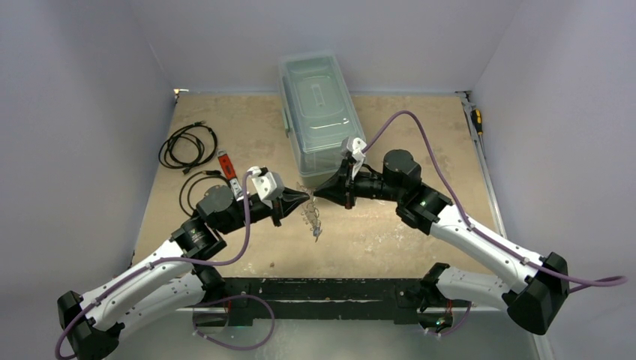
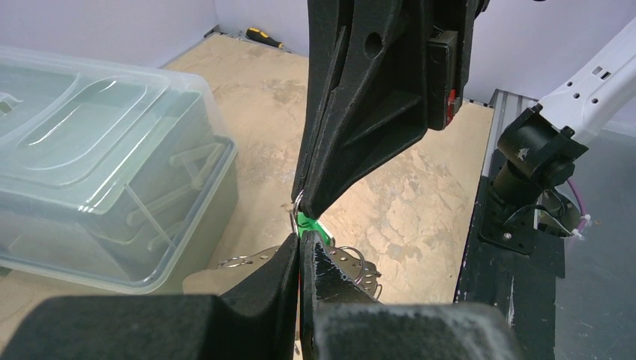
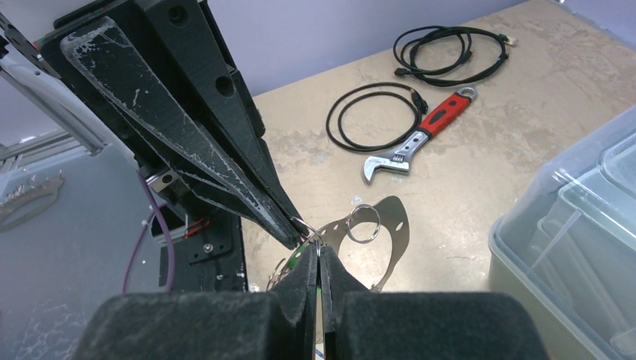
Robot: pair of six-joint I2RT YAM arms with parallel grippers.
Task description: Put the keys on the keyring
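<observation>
**While both tools pinch tip to tip, the green key sits between them**

Where the two arms meet above the middle of the surface, the left tool (image 1: 304,199) and the right tool (image 1: 318,192) stand almost nose to nose, each with its black, wedge-shaped fingers pressed fully together. Seen from the left wrist, the left tool's smooth, hard tips pinch thin metal of the keyring, just in front of the bright green plastic head of the green key (image 2: 307,223). The right tool's smooth, tapered point comes down to just above it, with a glint of thin wire at its very tip.

From the right wrist, the right tool grips the keyring (image 3: 341,225). Its flat silvery crescent band, pierced with small holes, fans out from the closed tips, and a small wire ring (image 3: 365,223) lies against it. In the top view the loop hangs below the two tips, clear of the surface.

A clear plastic box (image 1: 319,112) with a moulded lid sits just beyond, on the far side. To the left lie a red-handled wrench (image 3: 420,135) with steel jaws and two black coiled cables (image 1: 187,146). The surface (image 1: 420,247) is tan board, worn and blotchy.
</observation>
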